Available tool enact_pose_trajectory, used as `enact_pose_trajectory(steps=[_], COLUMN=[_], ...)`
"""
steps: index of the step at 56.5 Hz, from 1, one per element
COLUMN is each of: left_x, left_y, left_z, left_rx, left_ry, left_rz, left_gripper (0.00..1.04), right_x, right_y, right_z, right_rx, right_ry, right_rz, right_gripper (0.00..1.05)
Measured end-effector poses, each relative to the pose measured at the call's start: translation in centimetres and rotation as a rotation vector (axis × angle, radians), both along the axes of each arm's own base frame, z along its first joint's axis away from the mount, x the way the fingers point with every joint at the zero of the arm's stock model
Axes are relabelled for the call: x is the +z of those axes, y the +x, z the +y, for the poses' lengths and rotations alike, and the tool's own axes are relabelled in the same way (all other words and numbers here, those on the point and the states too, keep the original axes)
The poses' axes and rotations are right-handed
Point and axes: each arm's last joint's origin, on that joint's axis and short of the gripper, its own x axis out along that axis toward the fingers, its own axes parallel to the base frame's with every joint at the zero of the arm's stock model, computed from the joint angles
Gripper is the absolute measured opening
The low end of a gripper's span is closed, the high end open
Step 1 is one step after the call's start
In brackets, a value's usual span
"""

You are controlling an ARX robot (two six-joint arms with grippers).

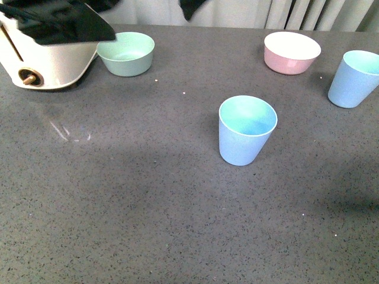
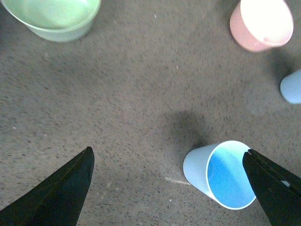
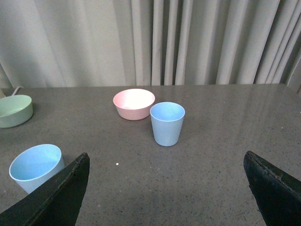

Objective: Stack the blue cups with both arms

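Front view, left to right on the grey speckled table (image 1: 118, 207): a white appliance (image 1: 41, 68) at the far left edge, overlapped by a blurred black part of the left arm (image 1: 59, 23); a sage-green bowl (image 1: 126, 53); the near blue cup (image 1: 246, 131), upright and alone near the table's middle; a pink bowl (image 1: 291, 52); the far blue cup (image 1: 355, 78), upright at the right edge. Seen from the near blue cup, the sage-green bowl lies at ten o'clock, the pink bowl at one o'clock and the far blue cup at two o'clock, well apart from it; the cups are unstacked. Left wrist view: the left gripper (image 2: 168, 151) is spread wide and holds nothing, with one fingertip only overlapping the near cup's rim in this view, well away from the cup itself. Right wrist view: the right gripper (image 3: 165, 155) is likewise spread wide and empty, with the far blue cup standing beyond it, just beside the pink bowl.
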Motion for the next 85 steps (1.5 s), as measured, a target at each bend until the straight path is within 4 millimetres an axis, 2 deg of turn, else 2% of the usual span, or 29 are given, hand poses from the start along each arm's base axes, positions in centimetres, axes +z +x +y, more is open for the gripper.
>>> enact_pose_trajectory(steps=[5, 9, 11, 17, 23, 29, 33, 37, 49, 62, 68, 79, 85], left_x=[1.6, 2.0, 1.9, 1.3, 0.5, -1.1, -2.1, -2.5, -3.7, -4.5, -4.9, -6.0, -5.8], left_y=[-0.8, -1.4, -2.3, -5.1, -7.3, -9.1, -10.4, -11.3, -14.0, -15.8, -16.8, -18.1, -18.5], left_z=[2.4, 4.3, 5.9, 9.6, 11.4, 12.7, 13.6, 14.0, 15.5, 16.2, 17.3, 17.4, 17.4], left_rx=[0.037, 0.158, 0.209, 0.273, 0.268, 0.252, 0.246, 0.24, 0.248, 0.243, 0.25, 0.244, 0.245], left_ry=[-0.025, 0.054, 0.101, 0.179, 0.209, 0.24, 0.25, 0.248, 0.255, 0.256, 0.259, 0.256, 0.256], left_rz=[-0.108, -0.384, -0.527, -0.734, -0.787, -0.766, -0.757, -0.761, -0.766, -0.764, -0.763, -0.769, -0.772], left_gripper=[0.95, 0.85, 0.78, 0.6, 0.44, 0.26, 0.1, 0.02, 0.02, 0.02, 0.02, 0.02, 0.02], right_x=[0.0, 0.0, 0.0, 0.0, 0.0, 0.0, 0.0, 0.0, 0.0, 0.0, 0.0, 0.0, 0.0], right_y=[0.0, 0.0, 0.0, 0.0, 0.0, 0.0, 0.0, 0.0, 0.0, 0.0, 0.0, 0.0, 0.0], right_z=[0.0, 0.0, 0.0, 0.0, 0.0, 0.0, 0.0, 0.0, 0.0, 0.0, 0.0, 0.0, 0.0], right_rx=[0.0, 0.002, 0.001, 0.0, 0.001, 0.001, 0.0, 0.0, 0.0, 0.0, 0.0, 0.0, 0.0], right_ry=[0.0, 0.0, 0.0, 0.0, 0.0, 0.0, 0.0, 0.0, 0.0, 0.0, 0.0, 0.0, 0.0], right_rz=[0.0, 0.0, 0.0, 0.0, 0.0, 0.0, 0.0, 0.0, 0.0, 0.0, 0.0, 0.0, 0.0], right_gripper=[0.96, 0.96, 0.96, 0.96, 0.96, 0.96, 0.96, 0.96, 0.96, 0.96, 0.96, 0.96, 0.96])
